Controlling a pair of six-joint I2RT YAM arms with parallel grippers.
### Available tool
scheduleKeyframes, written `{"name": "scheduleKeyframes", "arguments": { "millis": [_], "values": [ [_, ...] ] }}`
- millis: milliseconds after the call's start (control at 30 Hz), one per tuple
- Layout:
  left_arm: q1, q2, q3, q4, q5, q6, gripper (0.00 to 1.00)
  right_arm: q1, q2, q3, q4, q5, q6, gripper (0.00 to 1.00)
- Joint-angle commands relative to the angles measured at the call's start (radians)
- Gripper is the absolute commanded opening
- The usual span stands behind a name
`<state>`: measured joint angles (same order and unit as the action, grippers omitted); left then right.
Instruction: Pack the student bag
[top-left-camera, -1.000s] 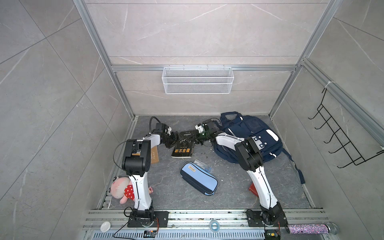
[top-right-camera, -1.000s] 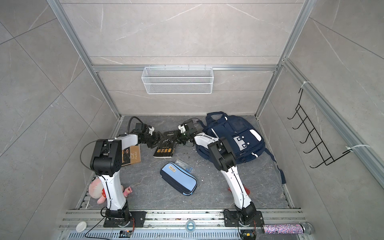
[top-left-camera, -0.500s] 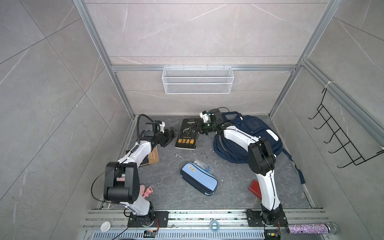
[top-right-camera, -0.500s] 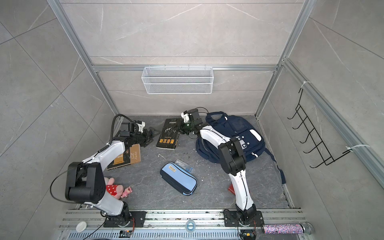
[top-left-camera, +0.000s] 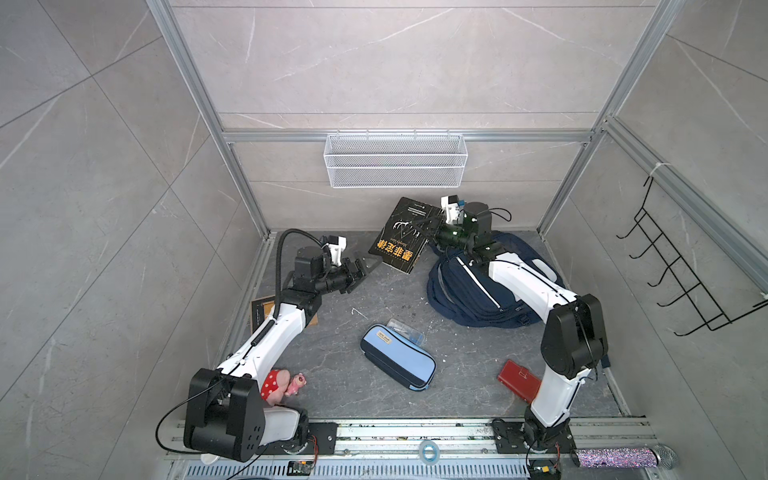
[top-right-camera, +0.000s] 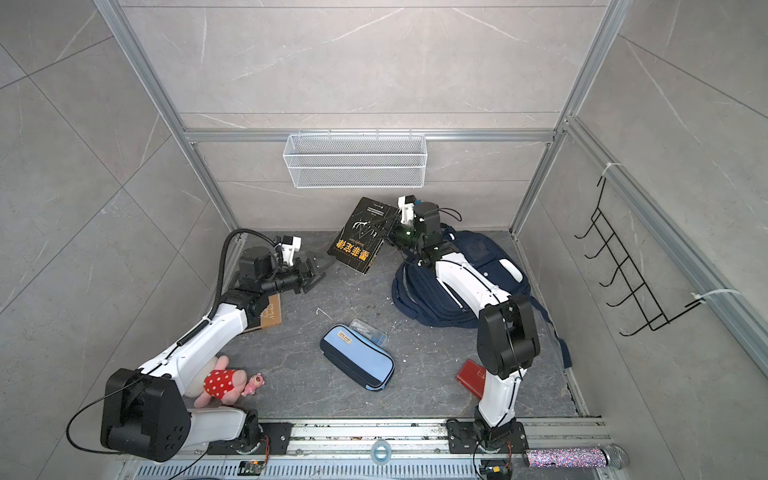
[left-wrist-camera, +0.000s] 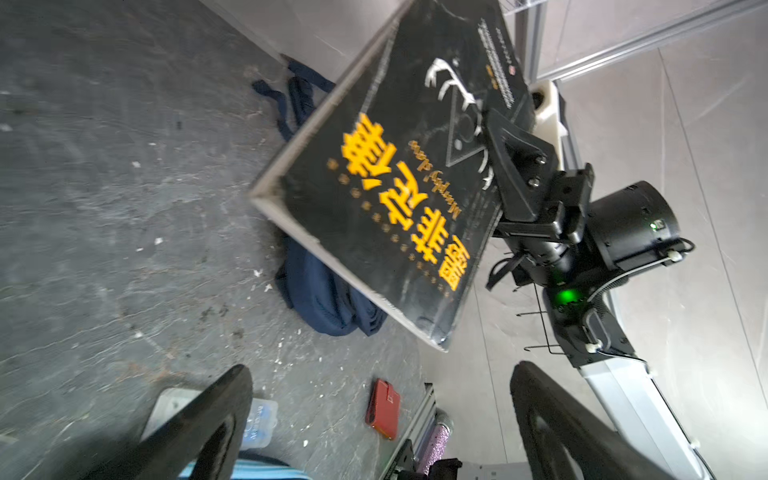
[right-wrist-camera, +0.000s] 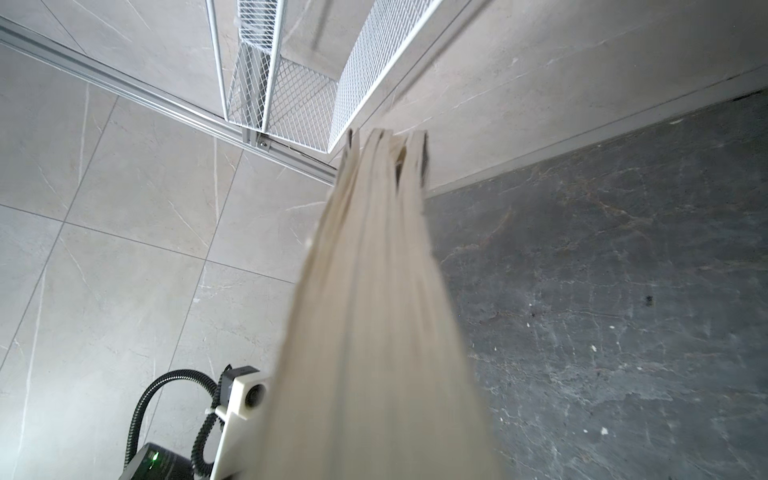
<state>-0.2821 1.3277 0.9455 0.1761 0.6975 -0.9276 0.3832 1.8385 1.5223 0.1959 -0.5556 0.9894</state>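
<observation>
Evidently for insertion, right hand (top-left-camera: 434, 226) clamps the black book (top-left-camera: 400, 237) aloft beside the student bag (top-left-camera: 465, 293); left hand (top-left-camera: 362, 267) spread wide, empty.

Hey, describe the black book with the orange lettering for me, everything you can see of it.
The black book has a dark cover with large orange Chinese characters, a thin white antlered line drawing and small white print. Its page edges look cream. It hangs tilted, clear of the floor, near the back wall and just beside the navy backpack. The right gripper is shut on one side edge and alone holds it. The open left gripper sits near its lower corner without touching it.
</observation>
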Motion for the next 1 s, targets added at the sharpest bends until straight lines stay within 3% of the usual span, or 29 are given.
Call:
{"name": "scheduleKeyframes", "arguments": {
  "millis": [0,167,533,800,967],
  "values": [
    [-0.046,0.031,-0.001,0.295,-0.039,-0.130,1.00,0.008,-0.076,-0.052,0.199,0.041,0.114,0.00],
    [-0.086,0.109,0.031,0.459,-0.050,-0.226,0.99,0.008,-0.094,-0.086,0.264,0.051,0.163,0.00],
    [-0.100,0.026,-0.035,0.339,-0.086,-0.170,0.99,-0.040,-0.162,-0.085,0.204,0.068,0.100,0.00],
    [-0.120,0.083,-0.004,0.403,-0.062,-0.188,0.99,-0.052,-0.167,-0.076,0.201,0.027,0.105,0.00],
    [-0.122,0.202,0.067,0.586,-0.046,-0.292,0.99,-0.051,-0.193,-0.134,0.239,0.034,0.136,0.00]
  ]
}}
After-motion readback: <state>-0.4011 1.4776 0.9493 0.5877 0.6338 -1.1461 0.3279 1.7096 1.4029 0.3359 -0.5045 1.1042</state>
